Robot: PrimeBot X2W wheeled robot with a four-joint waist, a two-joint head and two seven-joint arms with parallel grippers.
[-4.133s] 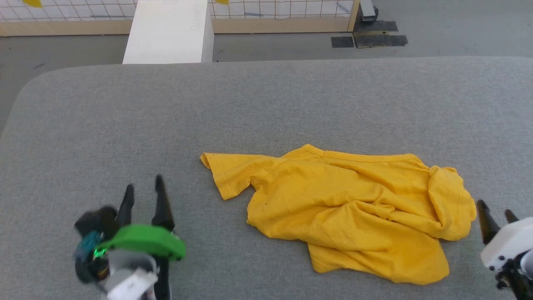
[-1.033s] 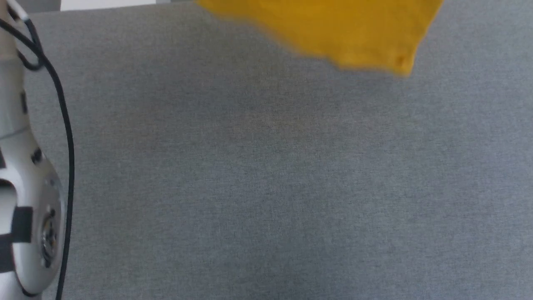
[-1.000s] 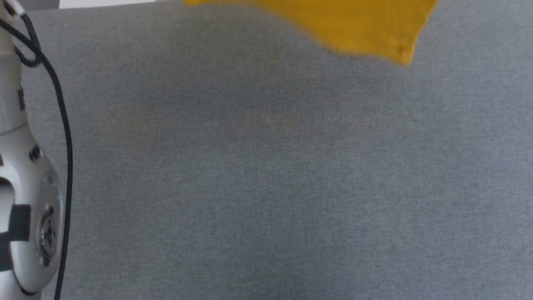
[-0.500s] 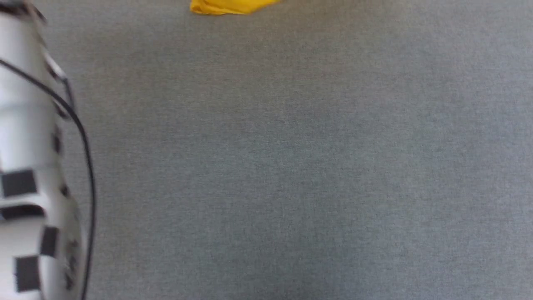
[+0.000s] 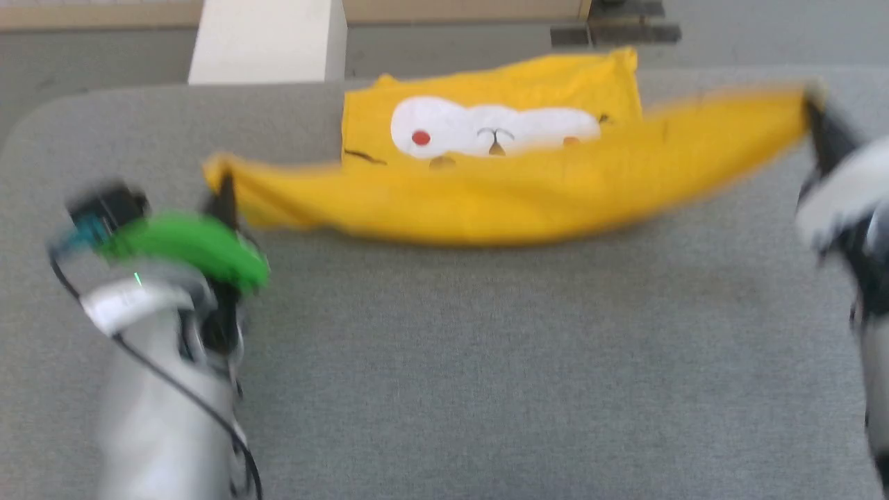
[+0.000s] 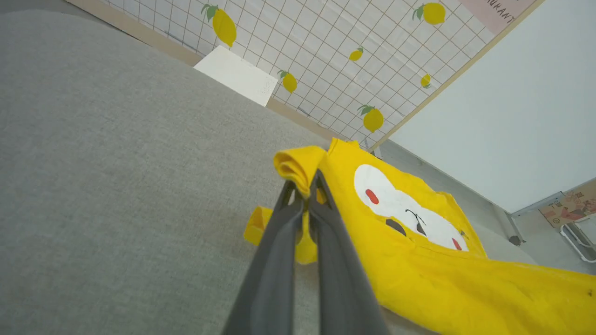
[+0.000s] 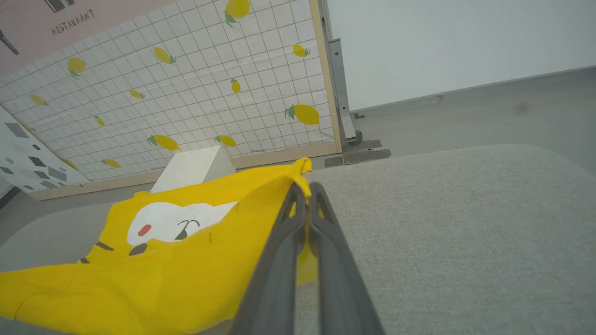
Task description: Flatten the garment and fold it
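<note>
The garment (image 5: pixel 514 187), a bright yellow T-shirt with a white patch, a red dot and black marks, hangs stretched between my two grippers above the grey table, its printed part spread toward the far edge. My left gripper (image 5: pixel 222 184) is shut on its left corner; the left wrist view shows the fingers (image 6: pixel 302 186) pinching bunched yellow cloth (image 6: pixel 419 251). My right gripper (image 5: pixel 812 104) is shut on the right corner; in the right wrist view the fingers (image 7: pixel 302 190) clamp the cloth's edge (image 7: pixel 186 251). The head view is blurred.
The grey fabric table (image 5: pixel 486 361) stretches wide in front of the garment. A white block (image 5: pixel 267 42) stands on the floor beyond the far edge. A lemon-print grid wall (image 7: pixel 186 93) and a metal post base (image 7: pixel 358 149) lie further back.
The head camera has swung up, bringing both grippers and the spread garment into view. Four seconds ago the garment lay crumpled on the table with both grippers off it; now both hold it stretched.
</note>
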